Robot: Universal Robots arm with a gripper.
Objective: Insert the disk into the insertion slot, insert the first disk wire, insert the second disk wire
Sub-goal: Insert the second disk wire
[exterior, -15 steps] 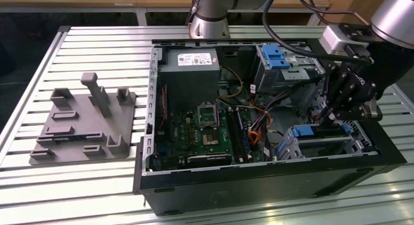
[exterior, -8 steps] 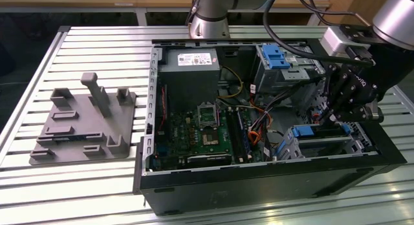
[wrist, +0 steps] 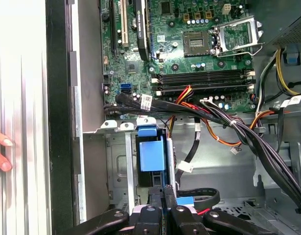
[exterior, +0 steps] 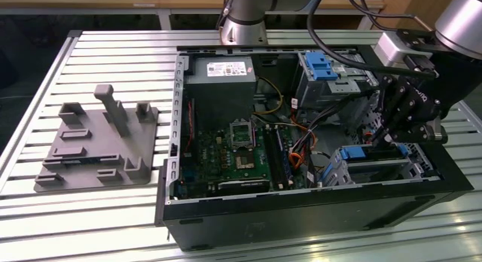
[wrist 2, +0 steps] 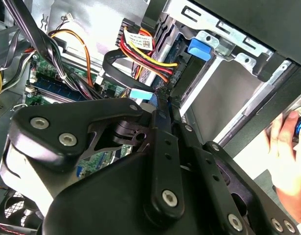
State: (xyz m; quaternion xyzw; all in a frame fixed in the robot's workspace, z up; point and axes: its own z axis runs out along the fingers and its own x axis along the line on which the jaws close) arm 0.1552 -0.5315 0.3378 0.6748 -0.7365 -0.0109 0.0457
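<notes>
Exterior view, left to right: grey fixture plate; open computer case; the disk seated in the insertion slot, insertion apparently done. The gripper, fingers pressed together, hangs just above the disk; wire connections cannot be judged.

I log the open computer case on the slatted table, with a fixture plate well apart toward the exterior view's left. Inside the case, the motherboard lies central, and the insertion slot sits at the exterior view's right with the disk in it. I place the gripper just above that disk, and a person's hand on the table beside the case.
</notes>
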